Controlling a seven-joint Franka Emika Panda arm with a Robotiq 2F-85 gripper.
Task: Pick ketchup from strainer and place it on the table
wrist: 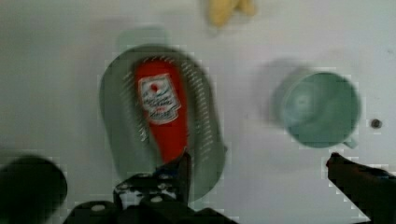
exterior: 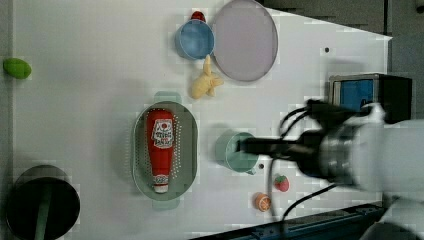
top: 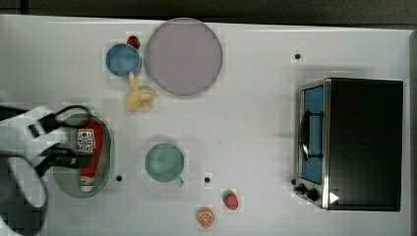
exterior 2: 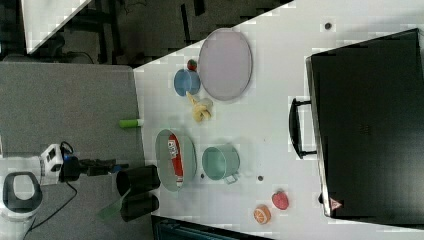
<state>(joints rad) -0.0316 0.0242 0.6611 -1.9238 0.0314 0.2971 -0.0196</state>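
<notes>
1. Ketchup (top: 91, 150) lies flat inside the strainer (top: 105, 162). It is a red bottle with a white label, and its white cap points to the top view's bottom. It is almost as long as the strainer.
2. The table (top: 255, 123) is the biggest thing. It is white and flat, with a few small dark holes.
3. A black oven (top: 364, 145) with a blue glass door sits at the top view's right.
4. The robot arm (exterior: 370, 155) is white and dark. In the left view it reaches in from the left view's right, above the green cup.
5. A big round pale purple plate (top: 183, 56) lies at the far edge in the top view.
6. The strainer is a pale green oval with tiny holes in its bottom. It sits at the top view's left.
7. The claw (wrist: 257, 163) hangs over the strainer. Its two fingers are wide apart and hold nothing. In the wrist view one finger (wrist: 182, 170) is over the cap end of the bottle.
8. A green cup (top: 164, 162) stands to the right of the strainer in the top view.
9. A blue cup (top: 123, 60) stands just left of the plate in the top view.
10. A yellow ginger root lies just below the blue cup in the top view.
11. A strawberry (top: 230, 200) and an orange slice (top: 205, 217) lie close together near the top view's bottom.
</notes>
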